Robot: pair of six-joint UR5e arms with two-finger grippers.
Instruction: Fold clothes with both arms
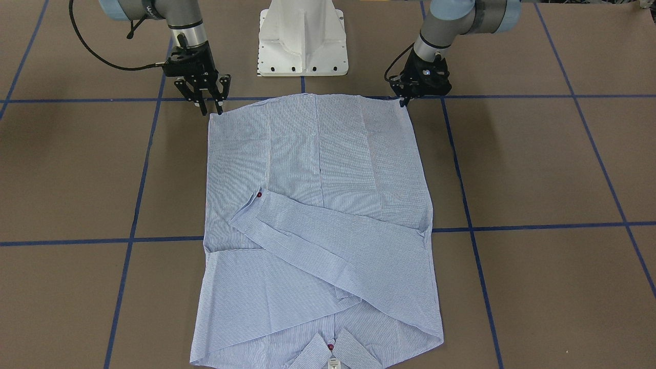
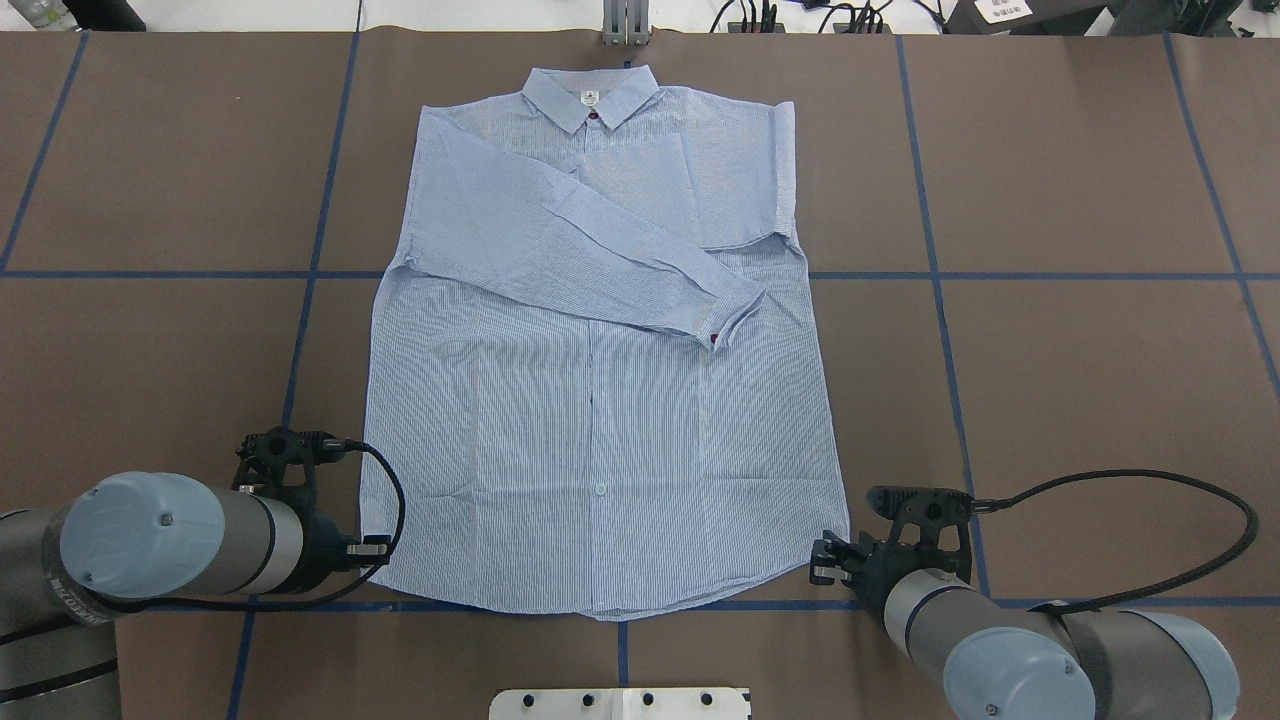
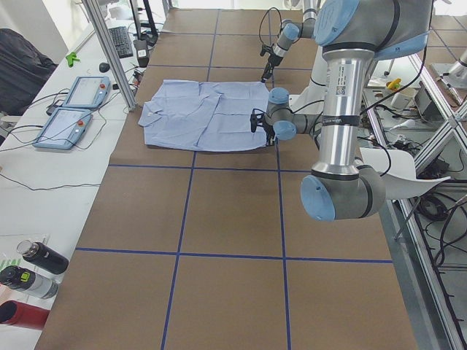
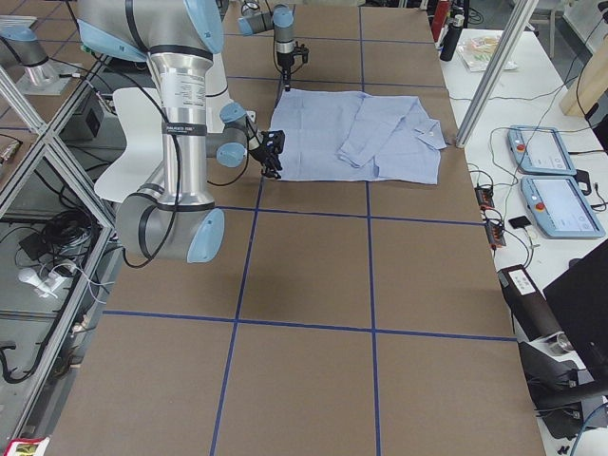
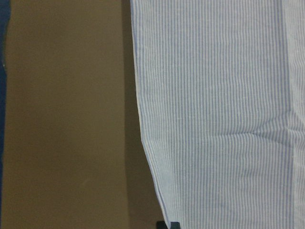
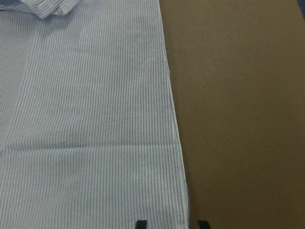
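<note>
The light blue striped shirt [image 1: 318, 205] [image 2: 600, 400] lies flat and face up on the brown table. Its collar points away from the robot and both sleeves are folded across the chest. My left gripper [image 1: 405, 101] [image 2: 368, 546] is down at the hem corner on its side. It is shut, with its tips [image 5: 169, 225] together on the cloth's edge. My right gripper [image 1: 211, 109] [image 2: 825, 565] is at the other hem corner, open. Its fingertips [image 6: 141, 223] straddle the side edge of the shirt [image 6: 86, 119].
The white pedestal base [image 1: 302, 41] stands just behind the hem between the two arms. Blue tape lines [image 2: 320, 250] cross the brown table top. Two teach pendants [image 3: 73, 109] and several bottles [image 3: 29, 270] lie on the white side bench beyond the collar end.
</note>
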